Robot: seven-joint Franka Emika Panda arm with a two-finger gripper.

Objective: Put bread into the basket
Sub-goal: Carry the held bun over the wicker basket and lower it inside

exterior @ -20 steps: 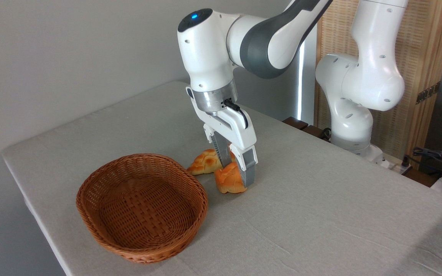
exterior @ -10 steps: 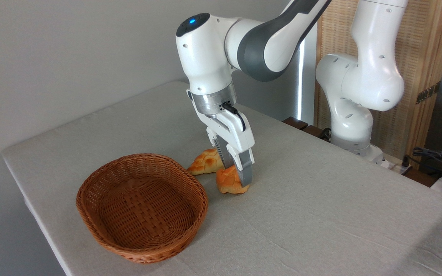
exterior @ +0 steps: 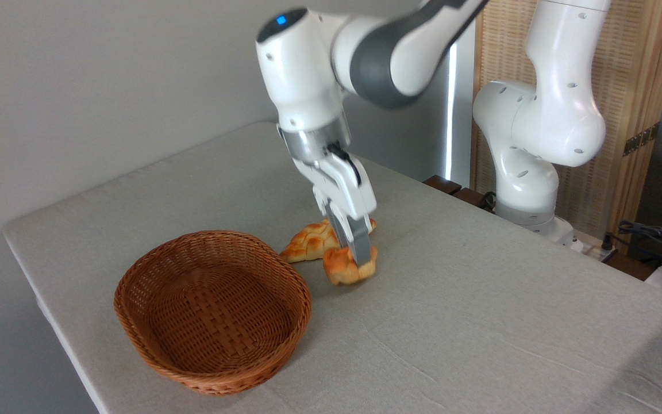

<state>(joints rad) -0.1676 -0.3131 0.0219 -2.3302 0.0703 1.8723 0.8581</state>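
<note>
Your end effector (exterior: 353, 259) is clamped on the bun (exterior: 347, 266), tilted, holding it just right of the basket (exterior: 212, 310), at or barely above the desk (exterior: 480, 322). The basket holds nothing. A longer loaf (exterior: 312, 242) lies just behind the bun.
</note>
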